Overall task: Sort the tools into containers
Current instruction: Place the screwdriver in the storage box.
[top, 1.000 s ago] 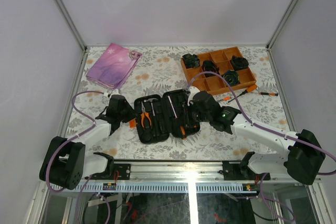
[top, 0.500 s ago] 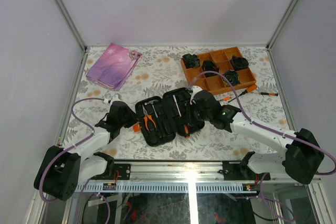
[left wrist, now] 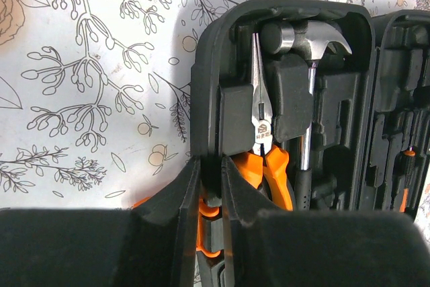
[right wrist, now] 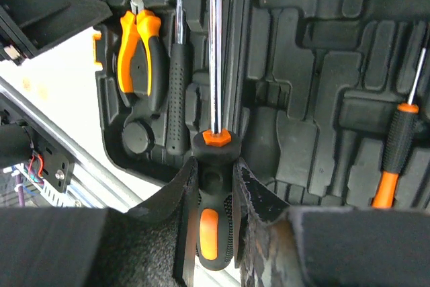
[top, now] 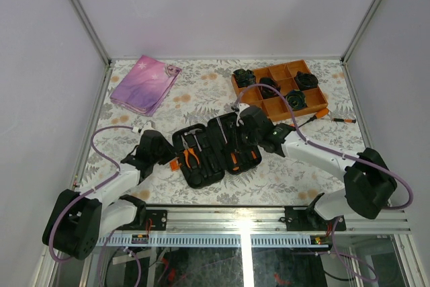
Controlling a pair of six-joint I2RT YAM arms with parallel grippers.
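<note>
The right arm's jaws are clamped on the fat black-and-orange handle of a screwdriver (right wrist: 213, 52), its chrome shaft reaching over the middle of the open tool case (left wrist: 201, 92) on the bench (left wrist: 87, 99). The tool looks stiff, fairly light and handle-heavy. The rubbery handle is the sound place to hold it, since the polished shaft is likely slippery. The left arm's jaws pinch the case's rim beside the pliers (left wrist: 259, 126), probably steadying the light shell.

Pale lilac walls (top: 222, 5), silvery corner posts (top: 79, 13), white floral-print tabletop (top: 201, 95), even soft light
</note>
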